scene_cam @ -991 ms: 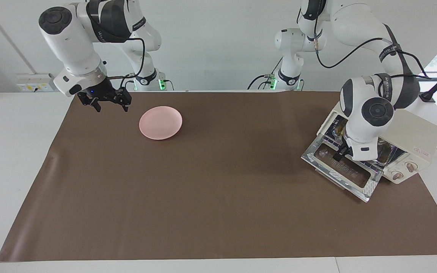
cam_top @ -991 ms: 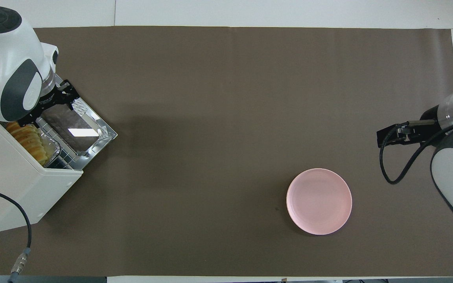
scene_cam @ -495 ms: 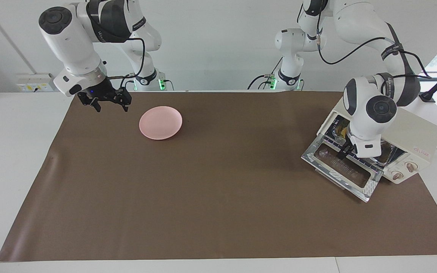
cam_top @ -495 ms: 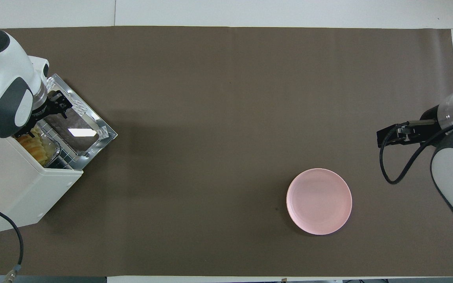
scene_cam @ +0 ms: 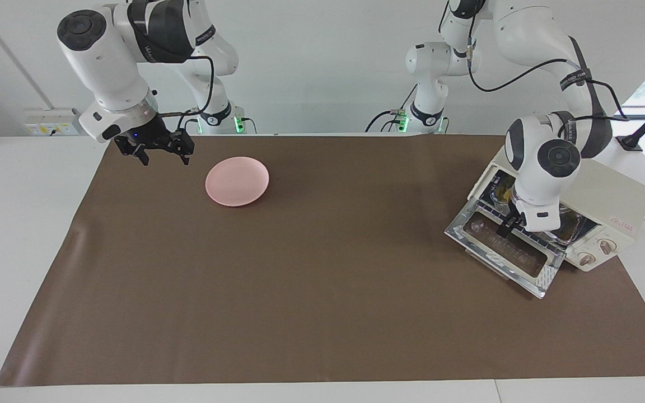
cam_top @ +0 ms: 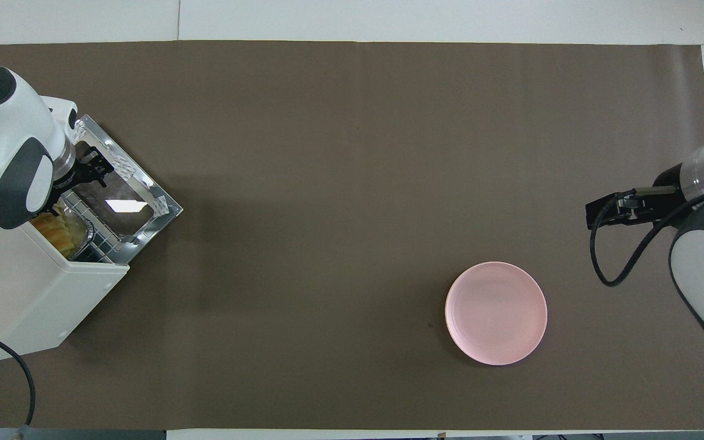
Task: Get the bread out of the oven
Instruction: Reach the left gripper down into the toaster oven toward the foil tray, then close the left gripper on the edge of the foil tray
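The cream-white oven (scene_cam: 608, 196) stands at the left arm's end of the table, also in the overhead view (cam_top: 40, 293). Its silver-framed glass door (scene_cam: 501, 252) lies folded down and open (cam_top: 126, 201). The bread (cam_top: 52, 229), golden slices in a foil tray (cam_top: 80, 229), sits inside on the wire rack, mostly hidden by my left arm. My left gripper (scene_cam: 510, 225) hangs low over the inner part of the door at the oven's mouth (cam_top: 92, 171). My right gripper (scene_cam: 163, 155) is open and empty, waiting over the mat's edge at the right arm's end (cam_top: 593, 214).
A round pink plate (scene_cam: 237, 181) lies on the brown mat (scene_cam: 300, 280) toward the right arm's end (cam_top: 495, 313). The oven's black power cable (cam_top: 22, 379) runs off the table edge beside the oven.
My left gripper has shifted a little along the open door toward the oven's mouth, covering more of the bread. The right arm has not moved.
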Controlling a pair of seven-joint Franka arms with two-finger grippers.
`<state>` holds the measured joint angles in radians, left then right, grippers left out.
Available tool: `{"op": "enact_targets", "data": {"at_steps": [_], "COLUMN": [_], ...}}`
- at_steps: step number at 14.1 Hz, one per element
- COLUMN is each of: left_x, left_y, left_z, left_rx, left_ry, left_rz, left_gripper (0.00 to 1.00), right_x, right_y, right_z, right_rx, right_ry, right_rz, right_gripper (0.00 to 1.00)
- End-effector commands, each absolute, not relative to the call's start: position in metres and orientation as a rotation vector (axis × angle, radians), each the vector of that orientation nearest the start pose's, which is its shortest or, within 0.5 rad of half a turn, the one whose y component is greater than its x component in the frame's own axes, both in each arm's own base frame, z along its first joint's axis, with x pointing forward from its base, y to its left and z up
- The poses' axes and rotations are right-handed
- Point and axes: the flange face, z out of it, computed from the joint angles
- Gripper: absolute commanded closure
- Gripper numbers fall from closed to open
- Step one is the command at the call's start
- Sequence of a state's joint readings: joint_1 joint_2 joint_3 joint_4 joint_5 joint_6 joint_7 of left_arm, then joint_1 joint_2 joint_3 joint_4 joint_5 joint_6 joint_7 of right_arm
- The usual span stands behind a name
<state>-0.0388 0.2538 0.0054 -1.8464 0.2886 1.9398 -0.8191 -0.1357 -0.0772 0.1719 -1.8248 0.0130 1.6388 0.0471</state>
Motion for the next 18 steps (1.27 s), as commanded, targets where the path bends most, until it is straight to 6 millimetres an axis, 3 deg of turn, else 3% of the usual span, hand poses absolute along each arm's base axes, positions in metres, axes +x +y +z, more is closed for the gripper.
{"op": "enact_targets", "data": {"at_steps": [1, 4, 5, 6, 7, 10, 13, 18], "left_x": [0.588, 0.587, 0.587, 0.587, 0.586, 0.586, 0.598, 0.640], "left_y": [0.008, 0.009, 0.013, 0.018, 0.019, 0.025, 0.012, -0.044], "left_z": [0.379, 0.379, 0.379, 0.379, 0.378, 0.380, 0.391, 0.431], "left_rx": [-2.675, -2.674, -2.672, -2.666, -2.665, -2.662, -2.684, -2.750], "left_ry": [-0.929, -0.930, -0.938, -0.950, -0.952, -0.955, -0.929, -0.840], "left_rz": [0.020, 0.022, 0.023, 0.029, 0.031, 0.037, -0.009, -0.137], "left_gripper": [0.21, 0.52, 0.68, 0.91, 1.00, 1.00, 1.00, 1.00], "right_x": [0.521, 0.521, 0.520, 0.521, 0.521, 0.521, 0.521, 0.521], "right_y": [0.020, 0.020, 0.020, 0.020, 0.020, 0.020, 0.020, 0.020], "right_z": [0.553, 0.553, 0.554, 0.553, 0.553, 0.553, 0.553, 0.553], "right_rx": [-3.149, -3.149, -3.149, -3.149, -3.149, -3.149, -3.149, -3.149], "right_ry": [-0.013, -0.013, -0.013, -0.013, -0.013, -0.013, -0.013, -0.013], "right_rz": [0.176, 0.176, 0.174, 0.178, 0.176, 0.176, 0.176, 0.176], "right_gripper": [0.00, 0.00, 0.00, 0.00, 0.00, 0.00, 0.00, 0.00]}}
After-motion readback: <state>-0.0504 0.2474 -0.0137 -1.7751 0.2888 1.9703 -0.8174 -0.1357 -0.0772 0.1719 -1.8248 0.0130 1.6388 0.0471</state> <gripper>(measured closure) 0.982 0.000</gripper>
